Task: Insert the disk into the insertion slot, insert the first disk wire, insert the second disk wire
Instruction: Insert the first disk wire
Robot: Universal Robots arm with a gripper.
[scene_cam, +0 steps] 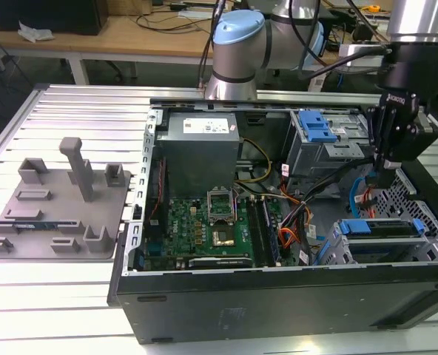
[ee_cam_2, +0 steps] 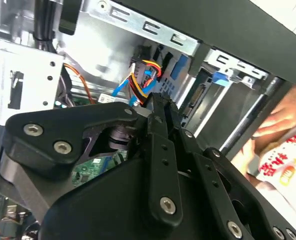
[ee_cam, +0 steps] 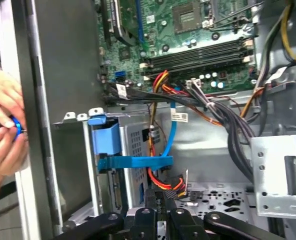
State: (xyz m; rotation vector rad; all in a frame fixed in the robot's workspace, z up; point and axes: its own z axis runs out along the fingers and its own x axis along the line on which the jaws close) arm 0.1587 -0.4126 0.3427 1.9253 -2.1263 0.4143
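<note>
- Exterior view: the case (scene_cam: 278,310) lies open on its side. At the exterior view's right the disk (scene_cam: 378,228) sits in the slot (scene_cam: 345,255) with its blue frame showing; it looks seated to me. The gripper (scene_cam: 382,177) hangs just above that cage, low among the cables, likely placed there to work a wire.
- Second wrist view: the gripper (ee_cam_2: 160,97) is narrow, its fingers nearly touching; I can't tell if anything is pinched. A wire bundle (ee_cam_2: 145,75) lies just beyond the tips. A hand (ee_cam_2: 288,110) rests outside the case wall.
- First wrist view: the tips are close beside a black plug (ee_cam: 172,186) on red and orange wires. A blue cable (ee_cam: 172,132) is plugged into the disk. Two hands (ee_cam: 3,125) are at the case edge, holding a small blue thing.
</note>
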